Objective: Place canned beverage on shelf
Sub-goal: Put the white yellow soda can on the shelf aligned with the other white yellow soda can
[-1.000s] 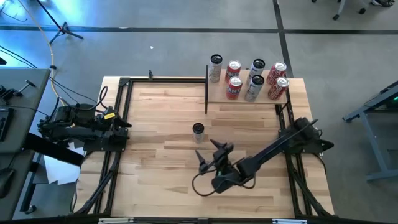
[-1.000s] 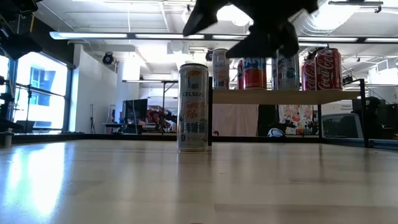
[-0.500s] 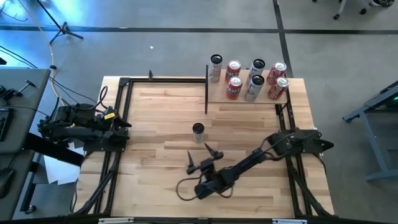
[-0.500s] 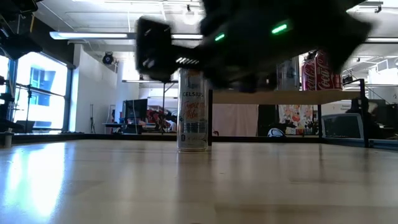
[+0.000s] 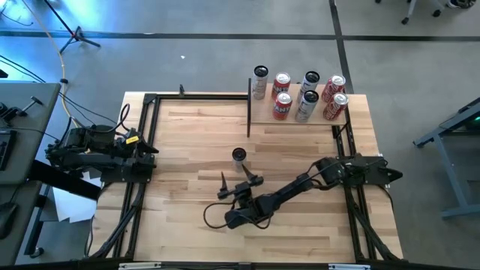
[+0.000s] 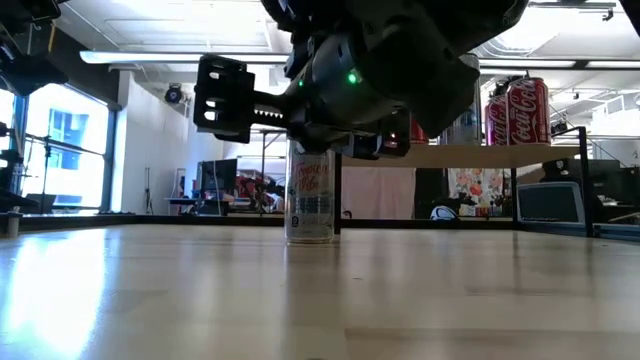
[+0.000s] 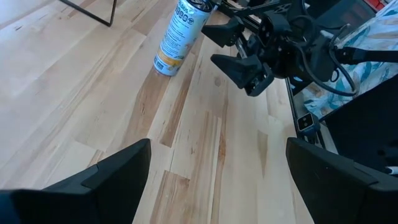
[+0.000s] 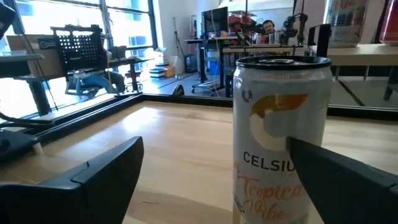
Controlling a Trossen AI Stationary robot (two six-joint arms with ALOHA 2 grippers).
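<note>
Fingers of right gripper (image 5: 238, 181) spread wide, just short of tall white Celsius can (image 5: 238, 156) standing mid-table, ungrasped. Left gripper (image 5: 147, 149) parked open at left edge. Pale wood shelf (image 5: 300, 117) at far right corner held seven cans; pick and placement pending.

Camera positions
- High view: overhead, facing straight down; covers whole table (image 5: 187, 135), both arms, surrounding floor
- Low view: at tabletop height, facing level across the boards into the room; right arm close to lens, Celsius can (image 6: 311, 195) behind it
- Left wrist view: on the left arm, angled down over the planks toward the right arm; same can (image 7: 178, 37) far off
- Right wrist view: low and level, very near the can (image 8: 280, 140), between its own fingers; room beyond
- Shared: the can, in all four views
</note>
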